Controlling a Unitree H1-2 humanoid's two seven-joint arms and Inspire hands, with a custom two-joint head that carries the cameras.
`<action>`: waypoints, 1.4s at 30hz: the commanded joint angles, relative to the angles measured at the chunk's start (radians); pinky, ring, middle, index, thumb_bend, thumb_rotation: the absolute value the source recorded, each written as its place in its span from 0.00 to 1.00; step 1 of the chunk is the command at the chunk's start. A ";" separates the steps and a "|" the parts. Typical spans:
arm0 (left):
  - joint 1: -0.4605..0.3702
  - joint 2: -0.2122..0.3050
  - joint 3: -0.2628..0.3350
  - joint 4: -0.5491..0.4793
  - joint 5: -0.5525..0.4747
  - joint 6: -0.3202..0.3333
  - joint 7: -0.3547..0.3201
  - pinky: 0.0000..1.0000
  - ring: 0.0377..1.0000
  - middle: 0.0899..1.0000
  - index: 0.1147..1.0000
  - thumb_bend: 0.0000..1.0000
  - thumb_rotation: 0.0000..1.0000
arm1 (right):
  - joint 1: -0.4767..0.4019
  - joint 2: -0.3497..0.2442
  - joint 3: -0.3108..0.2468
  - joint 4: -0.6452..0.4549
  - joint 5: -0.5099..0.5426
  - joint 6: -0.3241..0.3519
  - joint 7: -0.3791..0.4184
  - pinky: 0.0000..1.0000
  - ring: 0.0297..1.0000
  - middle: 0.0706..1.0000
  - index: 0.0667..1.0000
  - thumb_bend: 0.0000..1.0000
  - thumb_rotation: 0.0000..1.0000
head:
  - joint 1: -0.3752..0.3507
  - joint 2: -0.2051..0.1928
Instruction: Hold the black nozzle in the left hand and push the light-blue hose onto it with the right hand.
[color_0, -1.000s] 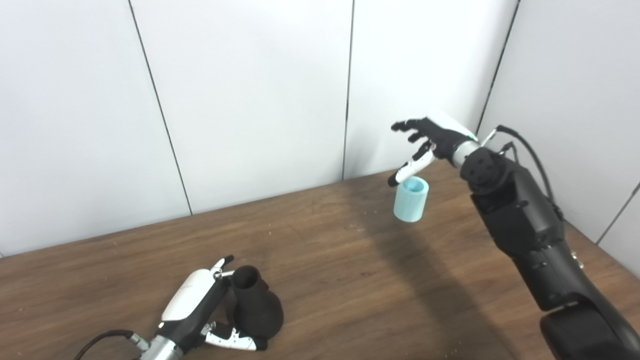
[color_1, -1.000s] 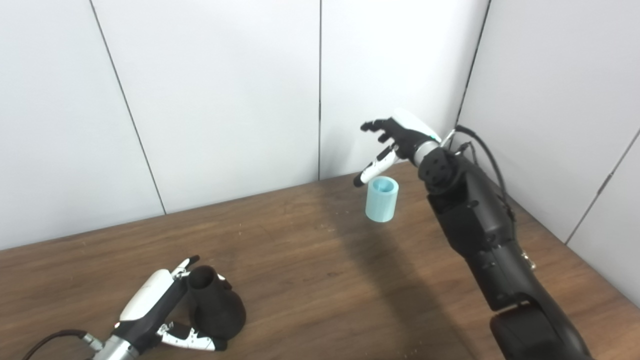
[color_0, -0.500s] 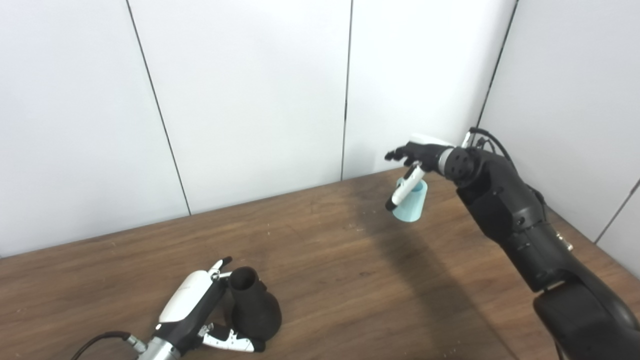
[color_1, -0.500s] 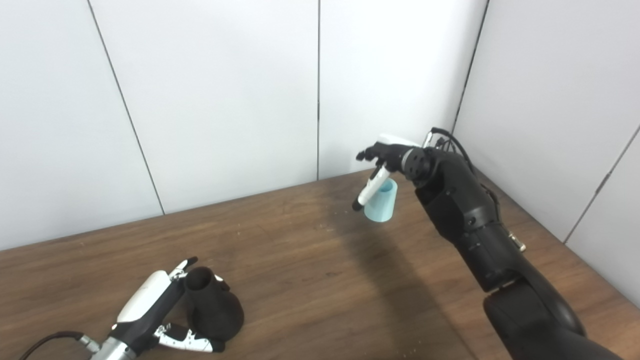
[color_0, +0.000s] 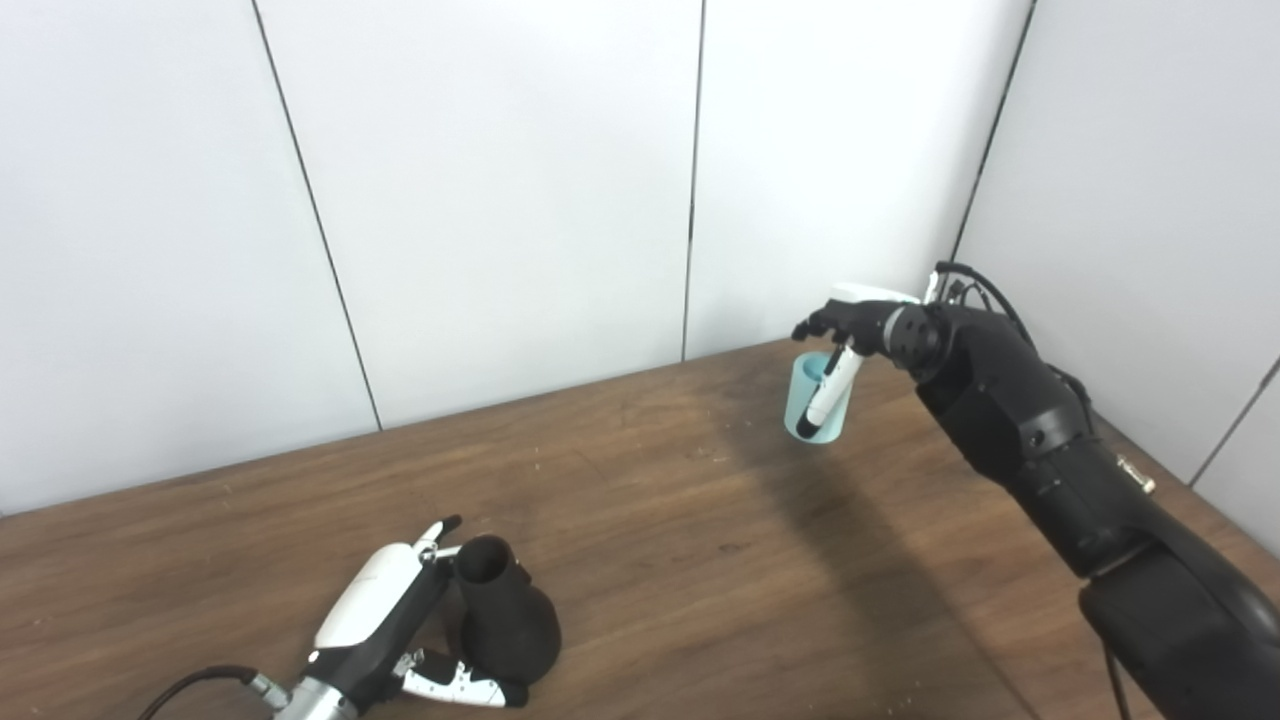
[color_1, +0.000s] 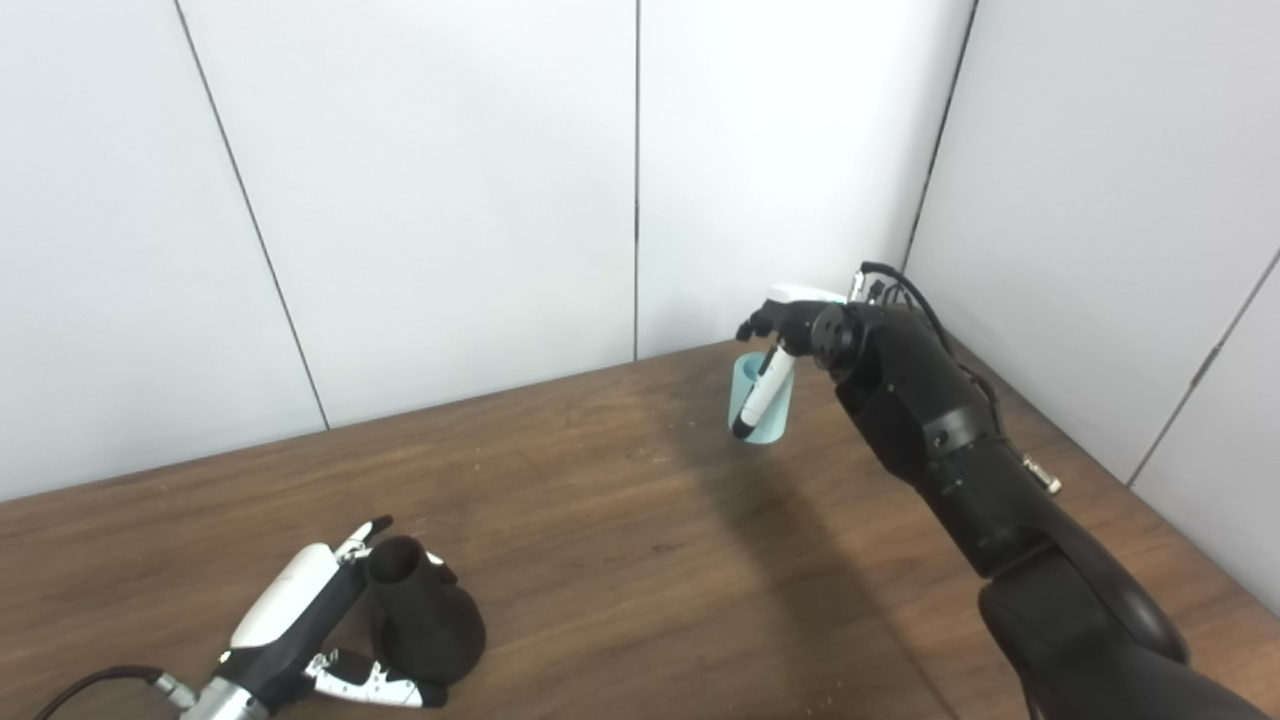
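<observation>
Left hand (color_0: 385, 620) cupping flared black plastic nozzle (color_0: 503, 625) on wooden table (color_0: 680, 540), right hand (color_0: 850, 330) closing around short light-blue hose cylinder (color_0: 812, 400), no legible writing

Bright, even light; soft broad shadow across the table (color_0: 650, 520); sharp focus throughout.

The left hand (color_0: 385, 625) had a white back, a black palm and white fingers with black tips. A thin black cable (color_0: 190, 685) came from its silver wrist. The right hand (color_0: 850, 325) matched, on a big black arm (color_0: 1040, 450) with small holes.
</observation>
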 joint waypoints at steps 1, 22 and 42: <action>0.059 0.061 -0.020 0.047 0.062 0.055 -0.079 1.00 0.61 0.42 0.43 0.52 0.00 | -0.045 -0.027 -0.027 -0.013 -0.007 0.000 -0.040 0.97 0.93 0.93 0.87 0.97 0.17 | 0.000 0.003; 0.069 0.051 -0.022 0.028 0.057 0.069 -0.088 1.00 0.61 0.42 0.44 0.52 0.00 | -0.021 0.011 0.004 0.140 0.061 -0.151 -0.391 0.66 0.76 0.80 0.82 0.90 0.16 | 0.020 0.019; 0.076 0.059 -0.017 0.007 0.056 0.067 -0.095 1.00 0.61 0.42 0.44 0.52 0.00 | 0.011 0.001 0.018 0.107 0.115 -0.126 -0.351 0.55 0.60 0.61 0.62 0.84 0.06 | 0.025 0.045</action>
